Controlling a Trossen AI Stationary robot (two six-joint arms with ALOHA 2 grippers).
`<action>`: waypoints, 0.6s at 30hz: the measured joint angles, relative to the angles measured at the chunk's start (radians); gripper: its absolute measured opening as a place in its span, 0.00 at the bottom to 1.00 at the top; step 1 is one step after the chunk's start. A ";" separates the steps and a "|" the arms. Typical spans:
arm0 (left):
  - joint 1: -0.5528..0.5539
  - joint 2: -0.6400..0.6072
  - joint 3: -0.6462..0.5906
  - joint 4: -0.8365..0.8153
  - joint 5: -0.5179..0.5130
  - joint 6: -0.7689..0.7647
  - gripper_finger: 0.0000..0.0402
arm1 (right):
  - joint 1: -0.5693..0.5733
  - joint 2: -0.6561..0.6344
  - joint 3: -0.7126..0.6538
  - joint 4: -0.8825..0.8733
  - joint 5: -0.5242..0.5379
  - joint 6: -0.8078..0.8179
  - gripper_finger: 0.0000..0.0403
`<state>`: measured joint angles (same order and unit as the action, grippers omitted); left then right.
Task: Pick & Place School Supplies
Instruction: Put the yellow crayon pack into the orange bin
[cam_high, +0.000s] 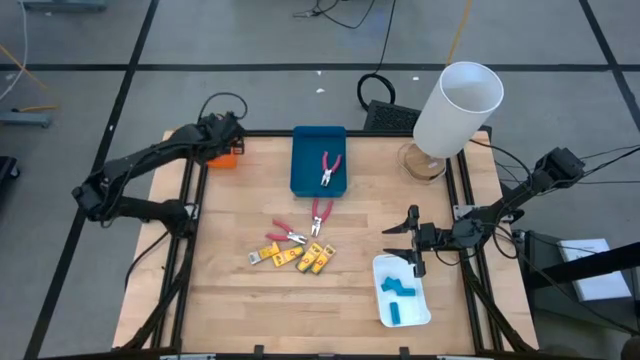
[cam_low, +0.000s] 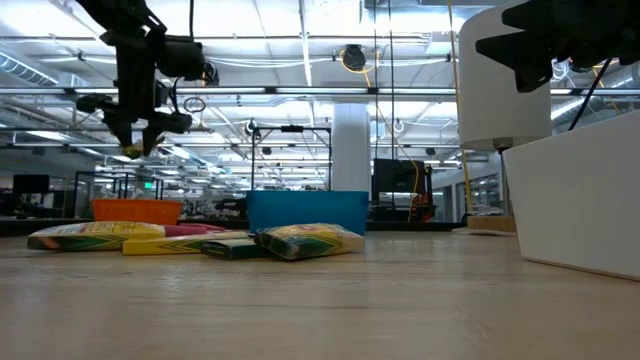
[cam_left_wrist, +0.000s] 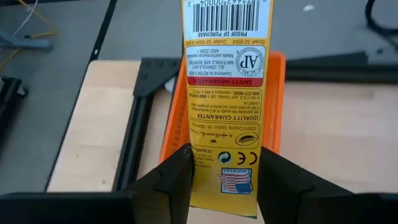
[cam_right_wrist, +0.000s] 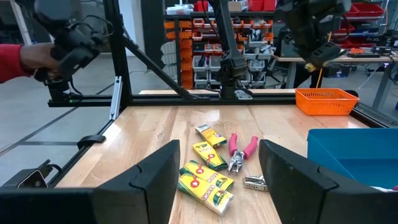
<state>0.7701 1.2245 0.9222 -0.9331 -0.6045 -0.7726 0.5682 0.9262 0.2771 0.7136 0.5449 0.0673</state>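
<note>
Left gripper clamped on a yellow crayon box above the orange tray at the table's 10 o'clock corner, right gripper spread open and empty at 4 o'clock just above the white tray, more crayon boxes and pliers near centre, another pair in the blue tray at 12 o'clock

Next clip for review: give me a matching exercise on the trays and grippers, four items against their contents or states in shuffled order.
Column one:
1. blue tray
2. white tray
3. left gripper
4. right gripper

Column two:
A. open and empty, beside the white tray
B. holds light-blue blocks
C. shut on a yellow crayon box over the orange tray
D. holds one pair of pink-handled pliers

Pairs: 1-D, 2-B, 3-C, 4-A
</note>
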 joint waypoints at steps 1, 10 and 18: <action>0.015 0.001 0.000 0.025 0.001 0.010 0.37 | 0.000 0.000 0.000 0.000 0.000 0.000 0.52; 0.086 0.062 -0.006 0.130 0.081 0.082 0.37 | 0.000 0.000 0.000 -0.010 0.000 0.000 0.52; 0.119 0.225 -0.039 0.126 0.077 0.083 0.37 | 0.000 0.000 0.000 -0.013 0.000 0.000 0.52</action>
<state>0.8890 1.4495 0.8837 -0.8066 -0.5278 -0.6891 0.5682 0.9263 0.2771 0.7003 0.5449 0.0669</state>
